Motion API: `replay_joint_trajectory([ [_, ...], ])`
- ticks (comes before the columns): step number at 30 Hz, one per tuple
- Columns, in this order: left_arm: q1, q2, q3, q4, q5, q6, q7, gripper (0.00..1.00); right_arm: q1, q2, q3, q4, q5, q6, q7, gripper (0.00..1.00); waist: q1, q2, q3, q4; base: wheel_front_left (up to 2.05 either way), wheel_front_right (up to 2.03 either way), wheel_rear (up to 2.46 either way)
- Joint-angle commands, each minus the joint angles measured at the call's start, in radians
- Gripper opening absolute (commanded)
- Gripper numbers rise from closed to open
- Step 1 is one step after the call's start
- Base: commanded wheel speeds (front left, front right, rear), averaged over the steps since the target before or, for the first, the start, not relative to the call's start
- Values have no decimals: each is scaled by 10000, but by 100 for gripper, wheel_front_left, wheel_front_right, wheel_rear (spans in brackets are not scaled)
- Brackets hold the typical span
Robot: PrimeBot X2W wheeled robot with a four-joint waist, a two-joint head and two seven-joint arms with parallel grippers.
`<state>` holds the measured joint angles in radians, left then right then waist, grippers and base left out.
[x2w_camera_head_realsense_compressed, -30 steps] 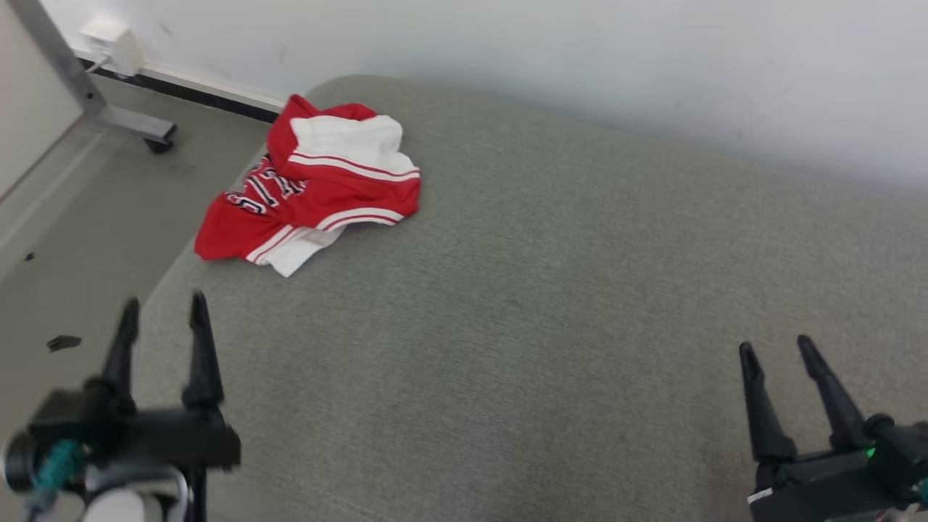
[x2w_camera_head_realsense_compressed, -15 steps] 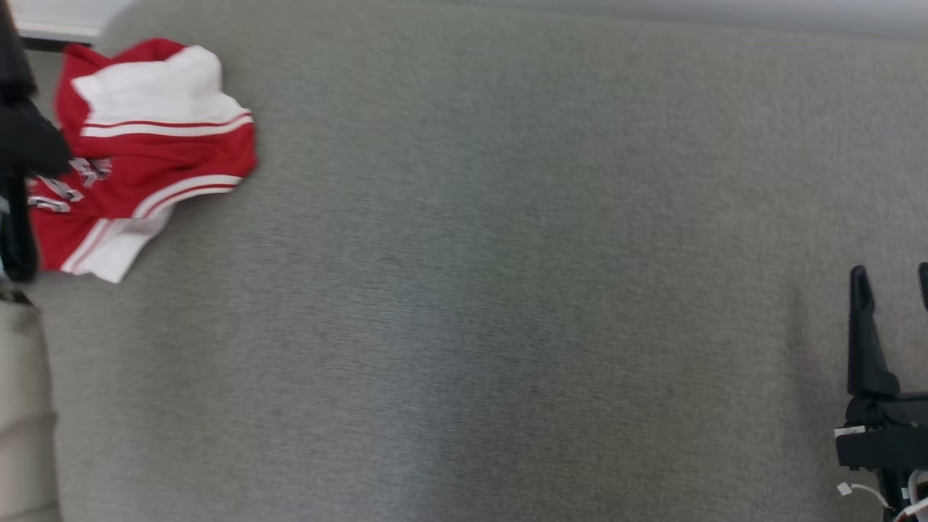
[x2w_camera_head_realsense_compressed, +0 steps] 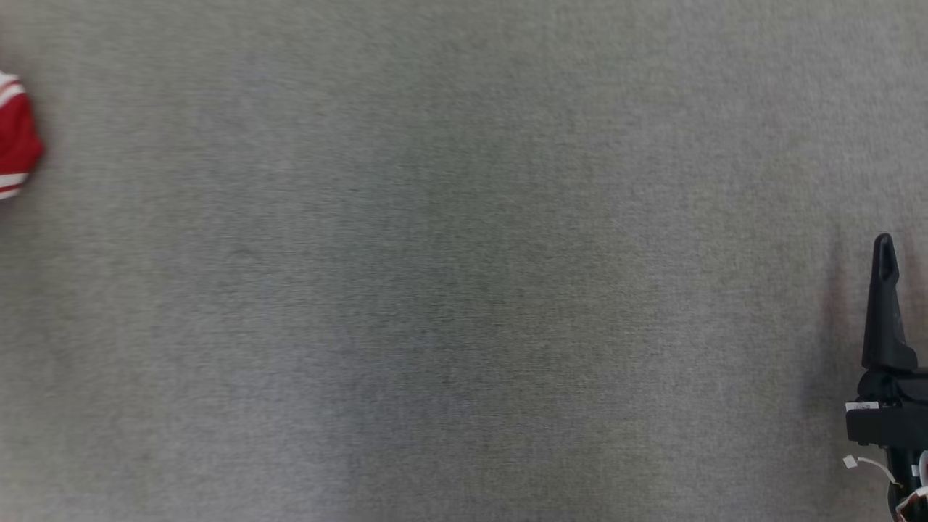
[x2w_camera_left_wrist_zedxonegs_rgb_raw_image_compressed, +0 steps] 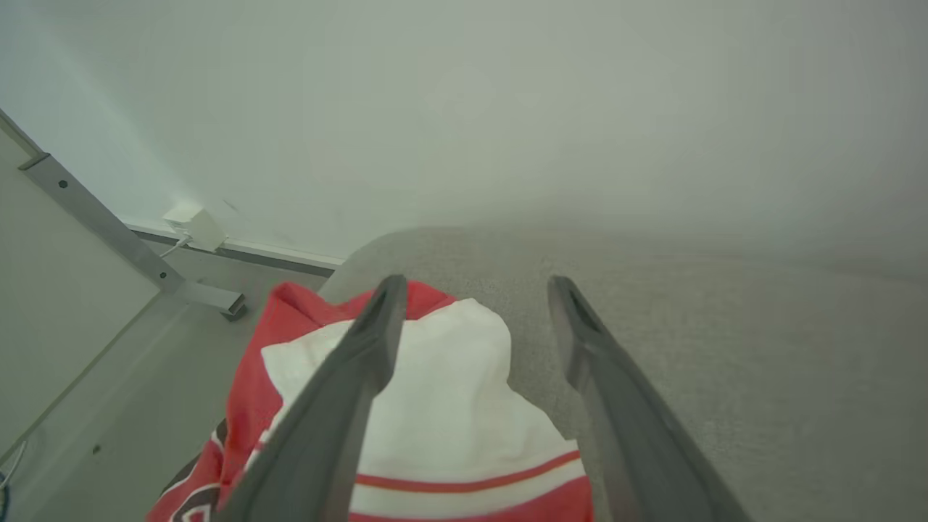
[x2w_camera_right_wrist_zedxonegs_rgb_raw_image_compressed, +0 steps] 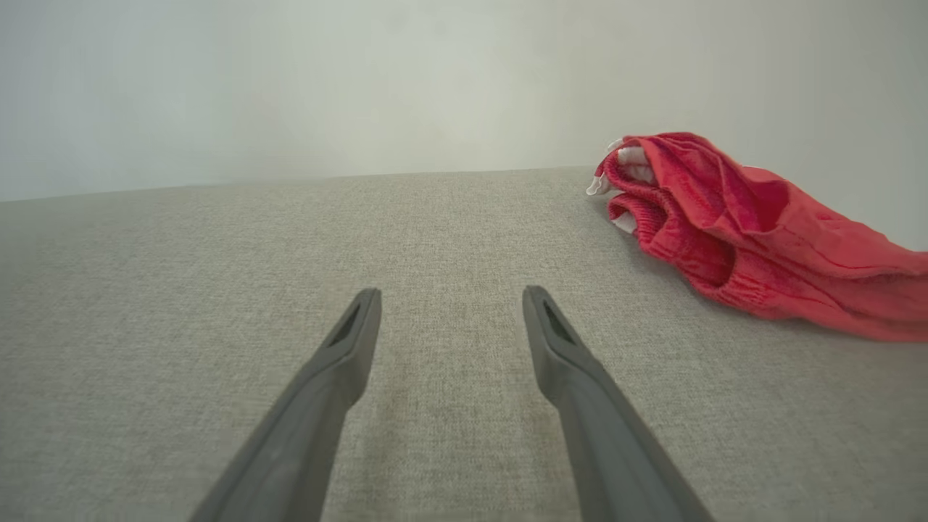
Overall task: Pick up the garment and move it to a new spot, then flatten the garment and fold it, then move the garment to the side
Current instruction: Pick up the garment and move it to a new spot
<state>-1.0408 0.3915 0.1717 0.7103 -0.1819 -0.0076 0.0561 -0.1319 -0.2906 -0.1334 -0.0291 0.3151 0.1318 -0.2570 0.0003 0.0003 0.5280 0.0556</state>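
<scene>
A grey woven cushion top (x2w_camera_head_realsense_compressed: 464,290) spreads wide, its far edge meeting a plain white wall (x2w_camera_left_wrist_zedxonegs_rgb_raw_image_compressed: 507,109) in soft, even light. Past its left end lies a grey floor (x2w_camera_left_wrist_zedxonegs_rgb_raw_image_compressed: 145,377), where a slanted metal frame leg (x2w_camera_left_wrist_zedxonegs_rgb_raw_image_compressed: 109,232) stands near a small white box (x2w_camera_left_wrist_zedxonegs_rgb_raw_image_compressed: 192,225) on the skirting (x2w_camera_left_wrist_zedxonegs_rgb_raw_image_compressed: 275,255).

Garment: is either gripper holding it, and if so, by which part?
Nothing is held. The left gripper and right gripper are open; the garment lies crumpled.

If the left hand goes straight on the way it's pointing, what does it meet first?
Probably the garment: its white part lies just ahead of the left hand; depth is unclear.
</scene>
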Motion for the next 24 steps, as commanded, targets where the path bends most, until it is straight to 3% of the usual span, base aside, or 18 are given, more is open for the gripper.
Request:
replay_joint_trajectory([
  [1, -208, 201, 36, 266, -8, 11, 105, 100, -151, 58, 27, -8, 6, -24, -62, 100, -3, -3, 576, -572, 0, 0, 0],
  [11, -263, 249, -114, 2456, -306, -160, 1747, 100, -222, -78, 49, 67, 21, -25, -80, 100, -3, -3, 580, -664, 0, 0, 0],
  [17, -341, 347, -342, 3448, -169, -44, 2848, 100, -269, -102, 96, 120, 11, -25, -87, 100, -3, -3, 535, -712, 0, 0, 0],
  [18, -380, 369, -355, 3475, -170, -29, 2766, 44, -268, -86, 106, 130, 5, -25, -87, 100, -3, -3, 518, -719, 0, 0, 0],
  [19, -394, 399, -363, 3453, -156, 20, 2553, 0, -270, -80, 115, 155, 6, -25, -83, 100, -3, -3, 492, -725, 0, 0, 0],
  [24, -499, 535, -502, 3217, -44, 73, 1300, 0, -265, -2, 153, 301, 32, -25, -86, 100, -3, -3, 207, -706, 0, 0, 0],
])
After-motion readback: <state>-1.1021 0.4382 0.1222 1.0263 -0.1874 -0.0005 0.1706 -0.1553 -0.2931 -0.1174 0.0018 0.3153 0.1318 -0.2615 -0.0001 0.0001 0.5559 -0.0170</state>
